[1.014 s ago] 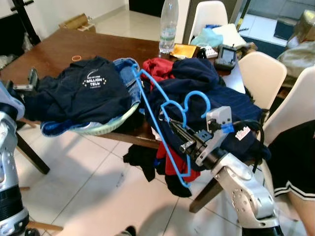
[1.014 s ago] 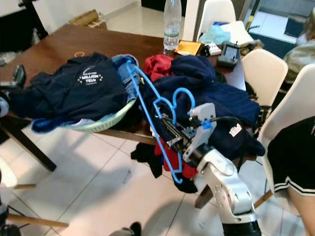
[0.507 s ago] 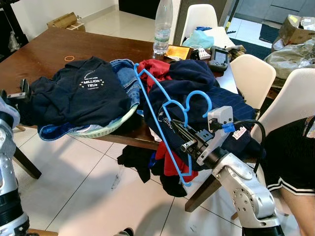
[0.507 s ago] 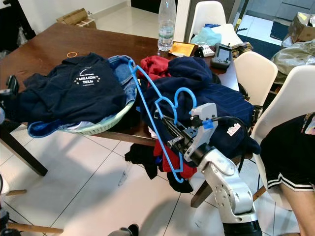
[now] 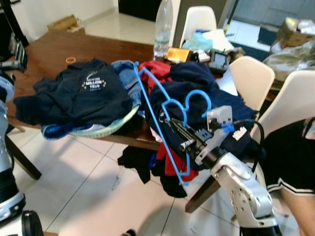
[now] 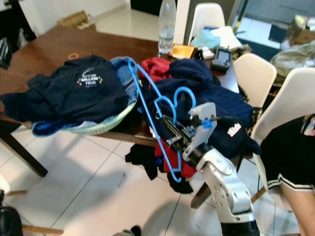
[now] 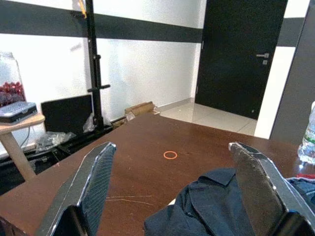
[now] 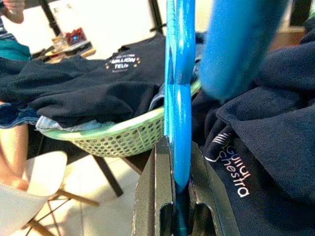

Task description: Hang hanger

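My right pincer (image 5: pixel 183 139) stays clamped on the blue hanger (image 5: pixel 162 118), holding it tilted over the clothes at the counter (image 5: pixel 44 51) edge. The left pincer (image 7: pixel 172 191) has risen, fingers spread, empty. No rail is visible, so hanging waits.

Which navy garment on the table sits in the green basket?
The navy shirt with the white chest print lies heaped in the green basket; the other navy garment lies on the table beside it.

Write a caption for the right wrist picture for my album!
The robot's right hand pinches a bright blue plastic hanger beside a pale green laundry basket of dark clothes.
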You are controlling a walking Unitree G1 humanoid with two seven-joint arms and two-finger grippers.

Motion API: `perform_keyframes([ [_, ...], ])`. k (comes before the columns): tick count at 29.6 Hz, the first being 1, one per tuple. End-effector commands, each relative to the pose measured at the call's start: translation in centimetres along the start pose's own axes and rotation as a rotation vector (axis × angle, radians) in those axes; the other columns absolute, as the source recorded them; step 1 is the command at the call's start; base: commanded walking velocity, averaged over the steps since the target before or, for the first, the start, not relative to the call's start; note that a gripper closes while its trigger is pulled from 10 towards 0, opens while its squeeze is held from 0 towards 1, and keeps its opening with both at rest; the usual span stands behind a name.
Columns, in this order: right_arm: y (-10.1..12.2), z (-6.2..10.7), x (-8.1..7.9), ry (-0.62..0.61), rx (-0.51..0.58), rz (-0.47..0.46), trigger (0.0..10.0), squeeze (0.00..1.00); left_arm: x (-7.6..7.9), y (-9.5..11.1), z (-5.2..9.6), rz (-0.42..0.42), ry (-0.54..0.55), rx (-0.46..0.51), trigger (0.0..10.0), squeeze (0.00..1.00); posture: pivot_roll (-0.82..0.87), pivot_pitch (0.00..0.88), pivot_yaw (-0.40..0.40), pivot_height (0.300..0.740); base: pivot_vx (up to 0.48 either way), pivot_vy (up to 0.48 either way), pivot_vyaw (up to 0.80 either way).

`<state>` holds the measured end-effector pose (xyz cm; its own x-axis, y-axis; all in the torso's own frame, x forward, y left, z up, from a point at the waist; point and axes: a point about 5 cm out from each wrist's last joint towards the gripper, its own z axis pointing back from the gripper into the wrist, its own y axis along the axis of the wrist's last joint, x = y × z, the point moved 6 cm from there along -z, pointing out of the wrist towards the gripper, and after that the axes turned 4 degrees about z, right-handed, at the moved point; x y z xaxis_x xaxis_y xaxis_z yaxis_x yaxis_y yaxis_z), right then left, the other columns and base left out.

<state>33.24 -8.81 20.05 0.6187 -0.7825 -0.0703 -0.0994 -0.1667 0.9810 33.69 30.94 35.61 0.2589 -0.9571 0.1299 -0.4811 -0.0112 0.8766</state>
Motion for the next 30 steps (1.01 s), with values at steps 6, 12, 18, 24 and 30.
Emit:
perform_keyframes([
  [6,0.3,-0.2,0.3,-0.026,0.014,-0.014,10.0,0.00,0.9,-0.9,0.2,0.006,-0.034,-0.032,10.0,0.00,0.13,0.168,-0.048,0.740,0.347,0.000,0.00],
  [12,0.4,-0.3,1.3,-0.083,0.026,-0.023,10.0,0.00,2.3,-1.4,0.1,0.024,-0.092,-0.048,10.0,0.00,0.13,0.168,-0.038,0.740,0.373,0.000,0.00],
  [18,0.6,-0.2,2.1,-0.123,0.029,-0.028,10.0,0.00,3.5,-1.7,-0.1,0.046,-0.142,-0.059,10.0,0.00,0.13,0.166,-0.038,0.740,0.372,0.000,-0.24],
  [24,1.3,0.0,3.2,-0.167,0.054,-0.035,10.0,0.00,5.7,-2.4,0.0,0.082,-0.228,-0.088,10.0,0.00,0.13,0.166,-0.033,0.740,0.302,0.000,-0.80],
  [30,1.7,0.2,3.5,-0.183,0.066,-0.028,10.0,0.00,4.7,-5.1,0.9,0.114,-0.161,-0.181,10.0,0.00,0.12,0.168,-0.034,0.740,0.042,0.000,-0.13],
])
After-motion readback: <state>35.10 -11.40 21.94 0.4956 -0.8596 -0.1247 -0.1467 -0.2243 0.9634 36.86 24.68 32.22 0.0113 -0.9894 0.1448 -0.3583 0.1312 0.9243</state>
